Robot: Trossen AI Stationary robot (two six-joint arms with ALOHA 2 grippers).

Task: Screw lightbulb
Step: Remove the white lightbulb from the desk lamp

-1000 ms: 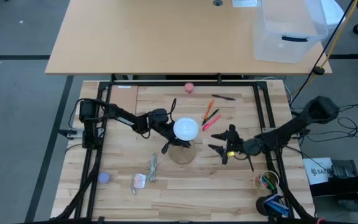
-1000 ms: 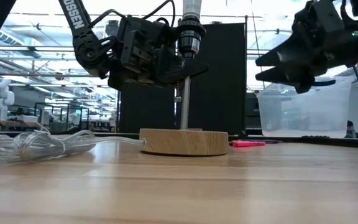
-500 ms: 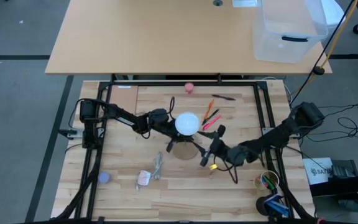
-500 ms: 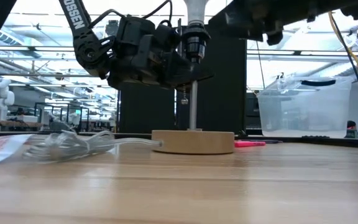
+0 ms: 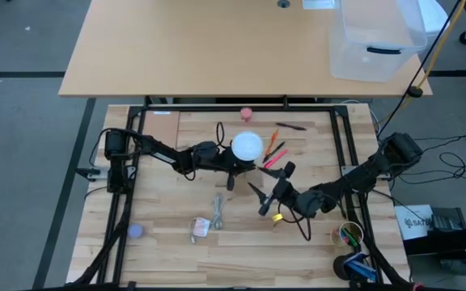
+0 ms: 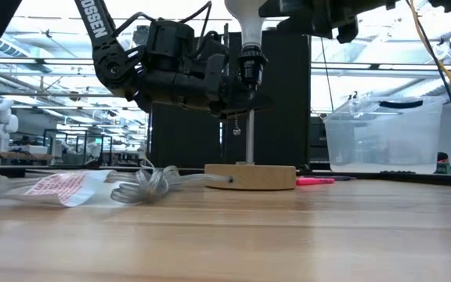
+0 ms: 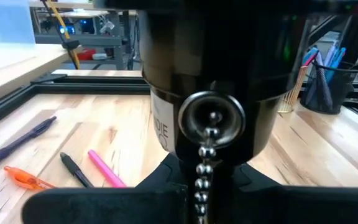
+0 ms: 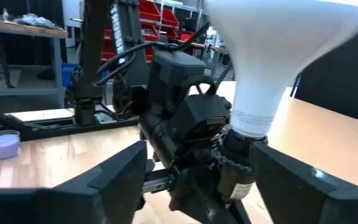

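Pull-chain (image 7: 205, 163) under lightbulb (image 5: 247, 146) shows wrist-side and in the low view.

The white frosted lightbulb (image 5: 247, 146) stands upright, its neck seated in the black socket (image 6: 250, 66).

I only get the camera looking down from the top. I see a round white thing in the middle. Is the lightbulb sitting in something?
Observer: Yes. The low view shows the lightbulb standing in a black socket on a thin post above a wooden base.
Operator: Is an arm holding it?
Observer: The left gripper is clamped on the post, not the glass.
Operator: And the other arm?
Observer: The right wrist view shows the right gripper open, its fingers short of the bulb.
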